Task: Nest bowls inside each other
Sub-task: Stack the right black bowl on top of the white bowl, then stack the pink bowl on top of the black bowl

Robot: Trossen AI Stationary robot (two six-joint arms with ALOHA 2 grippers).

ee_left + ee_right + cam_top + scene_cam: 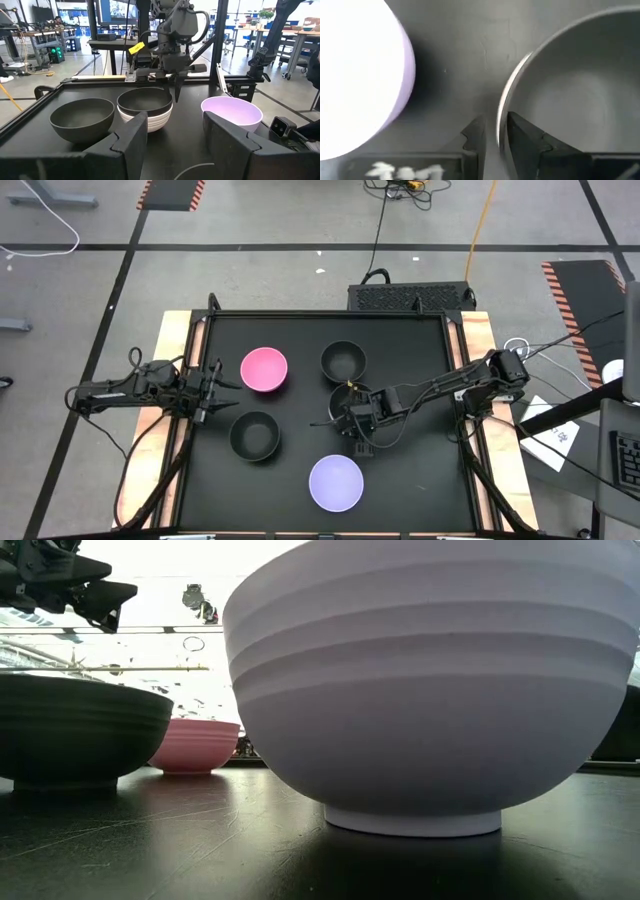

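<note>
Two fingers of the right gripper (pixel 492 137) are straddling the rim of the black bowl (pixel 145 100), slightly apart, seemingly letting go. That bowl is sitting nested in the white bowl (pixel 152 121) mid-table. Left gripper (pixel 175 137), open, is waiting near the left edge, facing them.

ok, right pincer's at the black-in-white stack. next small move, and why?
Probably lift the right pincer straight up, clear of the rim. Its fingers straddle the rim of the black bowl already nested in the white bowl with a small gap showing, so that drop looks done. The lavender bowl sits nearby as a likely next pick.
</note>
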